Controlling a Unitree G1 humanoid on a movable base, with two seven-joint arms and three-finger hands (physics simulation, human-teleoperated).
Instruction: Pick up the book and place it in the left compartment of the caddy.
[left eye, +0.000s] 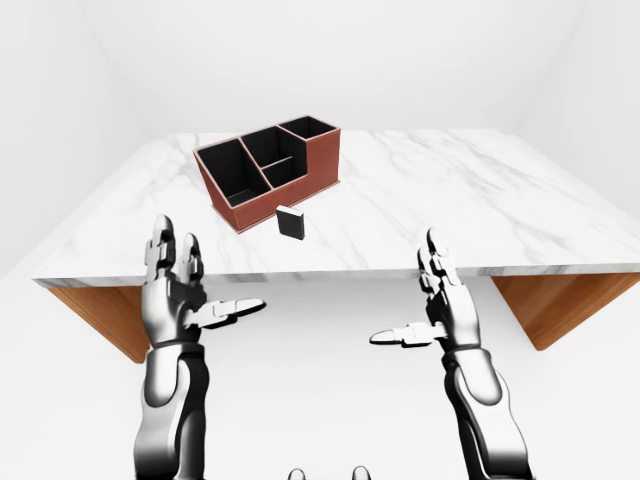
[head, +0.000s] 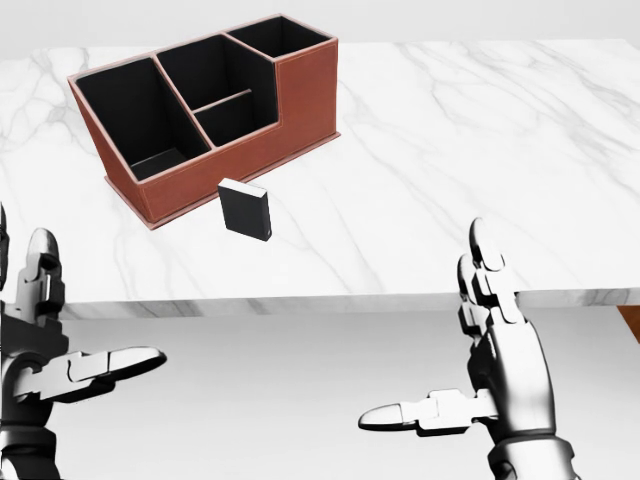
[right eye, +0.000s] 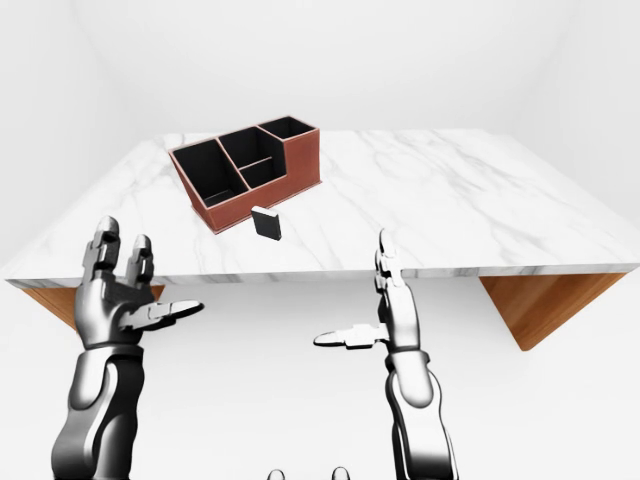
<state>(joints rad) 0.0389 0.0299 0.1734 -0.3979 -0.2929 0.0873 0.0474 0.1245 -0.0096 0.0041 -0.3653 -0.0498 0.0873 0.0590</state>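
Head view: marble table (head: 480, 150), its near edge running straight across mid-frame. Book (head: 245, 209), small and black, stands upright on the marble just below the caddy's (head: 300, 90) near wall, apart from it by a narrow strip of bare stone, and short of the table edge.

Caddy: reddish-brown, set at an angle near the table's upper left. Left compartment (head: 125, 115) is the large open bay at the view's left end; two smaller bays sit in the middle and a taller one at the upper right. All open-topped, dark inside.

Left hand (head: 45, 345): low at the view's left border, partly cut off by the frame, fingers spread, thumb out to the right, gripping nothing. It sits below the table edge, well apart from the book.

Right hand (head: 490, 370): lower right, fingers upright and apart, thumb pointing left, empty, also below the edge.

Wide bare marble lies right of the caddy and book. Left-eye view: wooden table supports (left eye: 545, 305) under both ends, pale floor between.
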